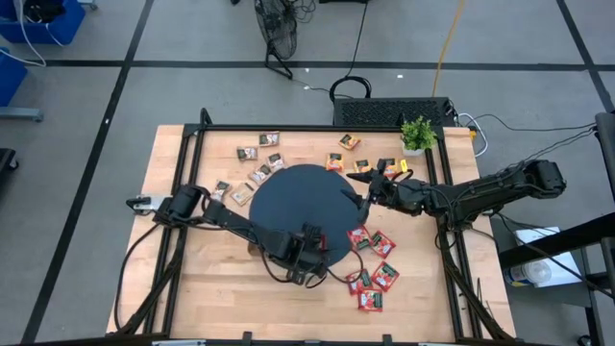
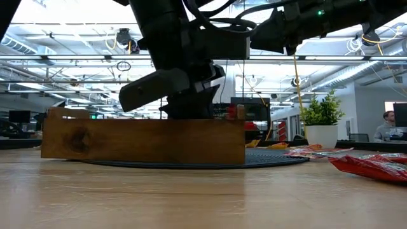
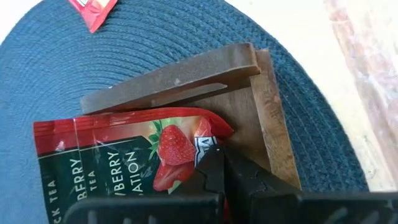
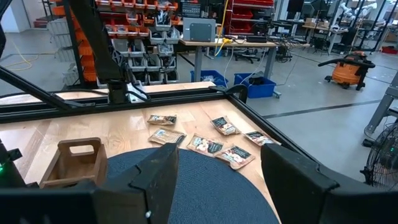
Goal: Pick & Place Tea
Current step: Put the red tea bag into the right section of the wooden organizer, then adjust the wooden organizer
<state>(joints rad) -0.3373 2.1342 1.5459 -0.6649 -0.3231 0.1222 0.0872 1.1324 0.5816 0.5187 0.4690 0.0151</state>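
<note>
Beside red sachets (image 1: 371, 259), round mat (image 1: 303, 197)

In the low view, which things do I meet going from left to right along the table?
Long wooden tray on the round dark blue woven mat → small green potted plant → red tea sachet at the right edge.

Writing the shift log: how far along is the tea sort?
Early. Done: nothing visibly sorted; the tray compartment in the left wrist view looks bare. In hand: left gripper is shut on a red strawberry sachet over the wooden tray. Left: red sachets, brown sachets and orange sachets on the table. Right gripper is open above the mat.
</note>
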